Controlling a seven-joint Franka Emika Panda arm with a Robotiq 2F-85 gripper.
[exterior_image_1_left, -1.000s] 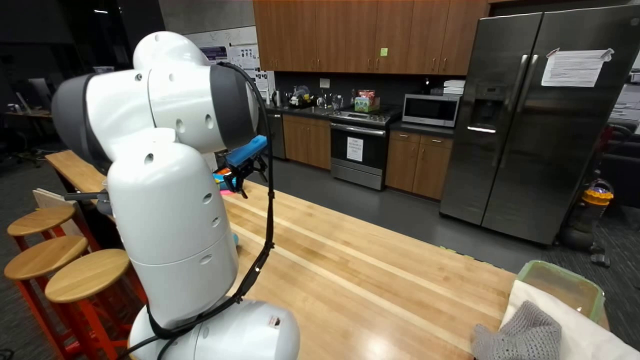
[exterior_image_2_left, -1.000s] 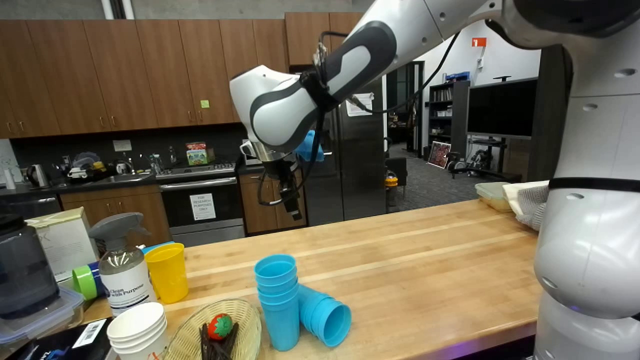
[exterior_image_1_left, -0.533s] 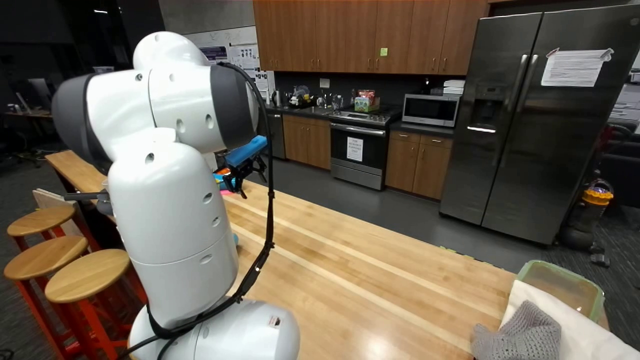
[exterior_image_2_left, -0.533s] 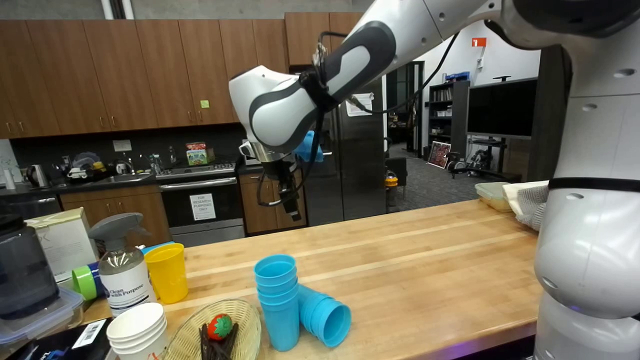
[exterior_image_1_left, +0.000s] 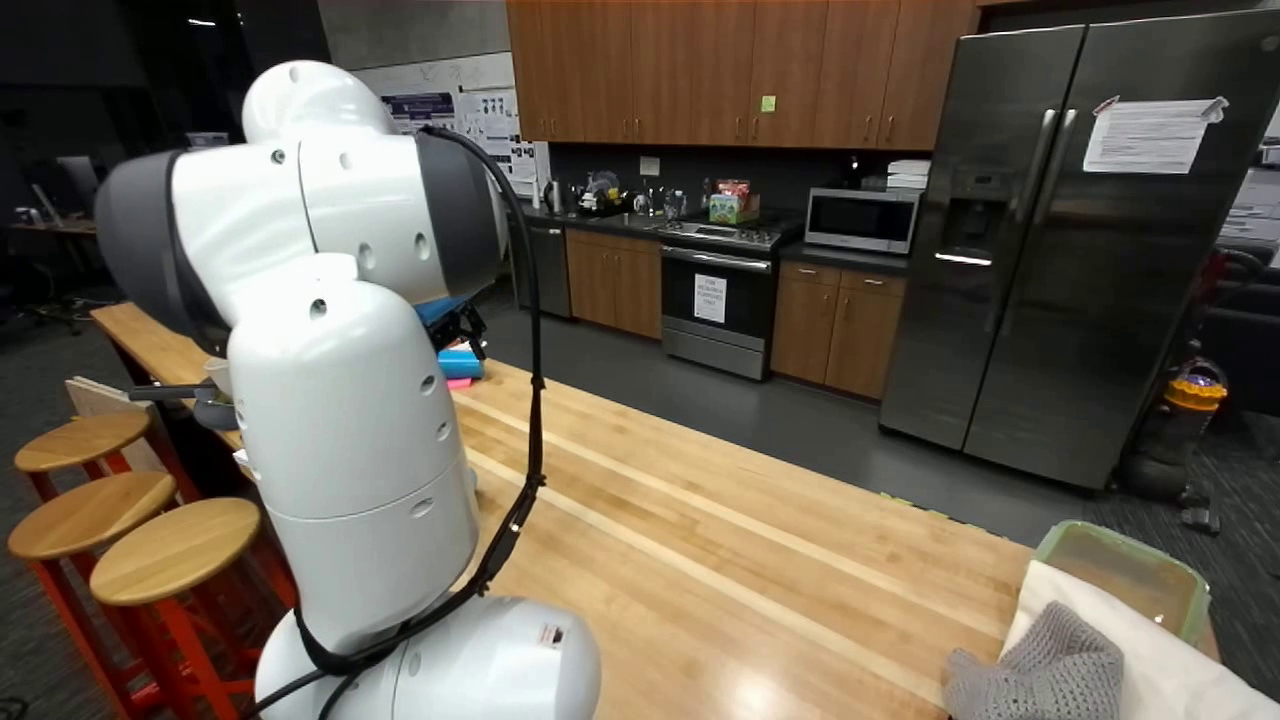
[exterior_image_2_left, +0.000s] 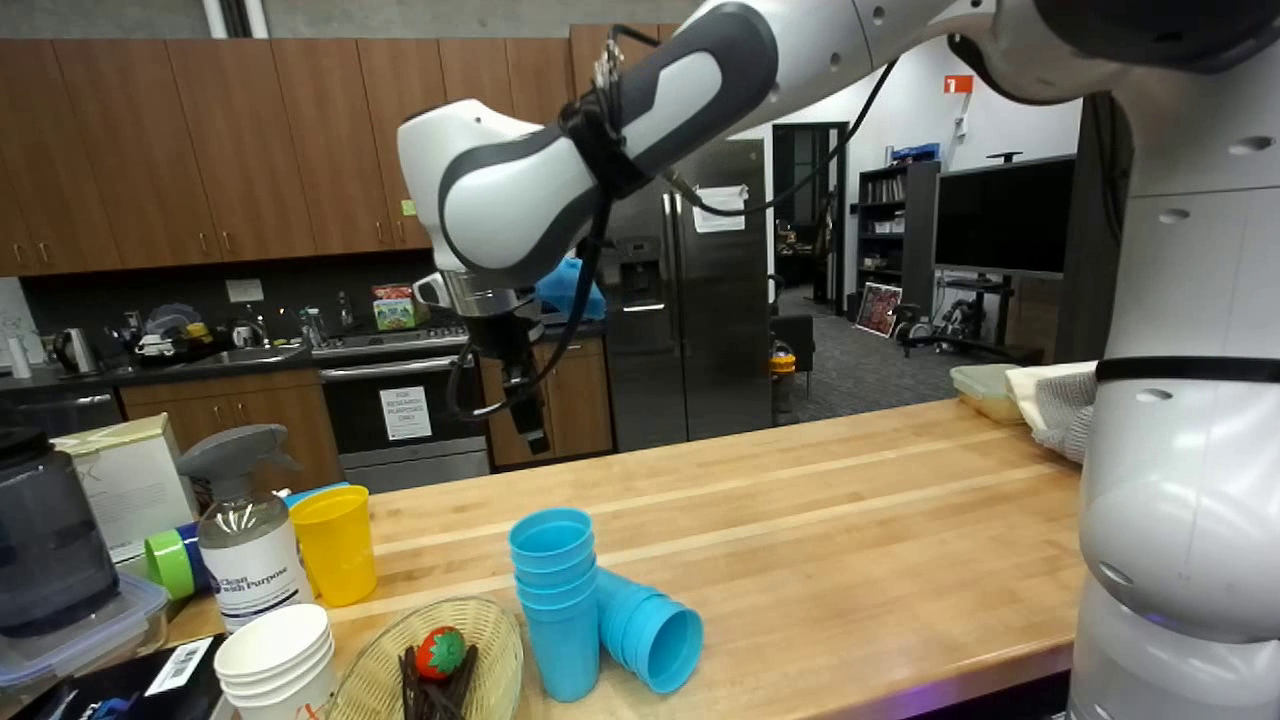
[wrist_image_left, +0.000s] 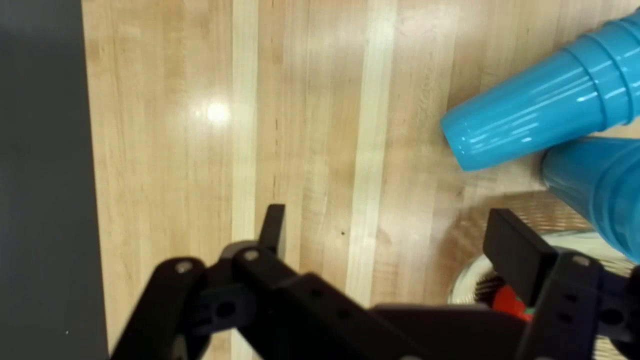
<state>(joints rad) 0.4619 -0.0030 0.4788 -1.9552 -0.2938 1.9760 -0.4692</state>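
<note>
Wrist view finds my hand (wrist_image_left: 390, 235) spread wide above the table (wrist_image_left: 310, 125), its fingers (wrist_image_left: 271, 226) well apart. To its right, nested blue cups (wrist_image_left: 535, 105) lie on their side, and next to them rises an upright blue stack (wrist_image_left: 600, 187); one of my fingers partly hides a wicker basket (wrist_image_left: 467, 280). In an exterior view the basket, at the table's near side, holds a red-and-green strawberry (exterior_image_2_left: 440, 653) and dark sticks (exterior_image_2_left: 457, 690). Left of it stand white paper cups (exterior_image_2_left: 275, 660), a spray bottle (exterior_image_2_left: 250, 560) and a yellow cup (exterior_image_2_left: 335, 550). Far right, a gray cloth (exterior_image_2_left: 1070, 425) lies beside a container (exterior_image_2_left: 985, 385).
</note>
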